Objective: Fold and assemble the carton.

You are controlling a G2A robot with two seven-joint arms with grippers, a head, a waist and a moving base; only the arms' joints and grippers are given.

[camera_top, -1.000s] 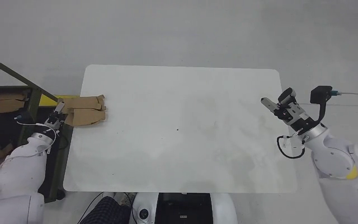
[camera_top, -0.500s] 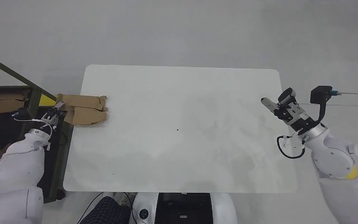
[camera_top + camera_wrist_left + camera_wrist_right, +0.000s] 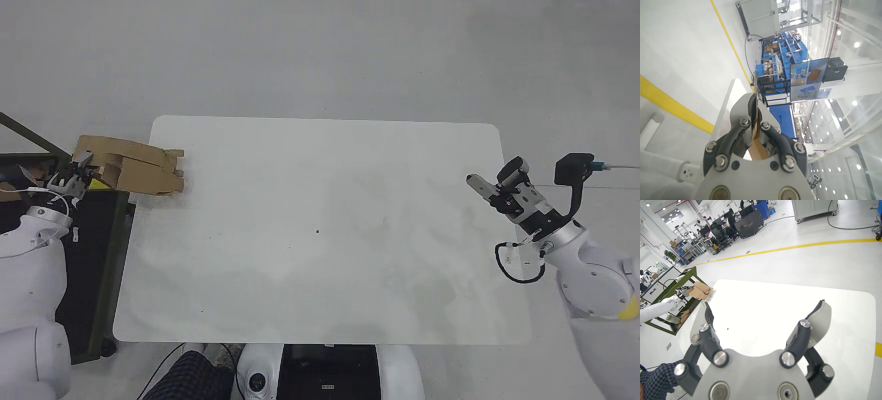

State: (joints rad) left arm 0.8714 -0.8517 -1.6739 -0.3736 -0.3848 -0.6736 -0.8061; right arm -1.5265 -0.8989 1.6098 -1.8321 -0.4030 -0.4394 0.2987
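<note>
item: flat brown cardboard carton (image 3: 140, 167), upper left, overhanging white table (image 3: 320, 250) corner | left gripper (image 3: 80, 172) pinching its edge | right gripper (image 3: 490, 183) spread, empty | risk: thin edge hold, sheet may slip

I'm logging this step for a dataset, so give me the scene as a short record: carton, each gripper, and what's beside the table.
Carton: flat brown cardboard carton, unassembled, at the far left corner of the white table
Left gripper: shut on the carton's edge
Right gripper: open, holding nothing, at the table's right edge
Beside table: dark green metal rack with loose cardboard pieces
</note>
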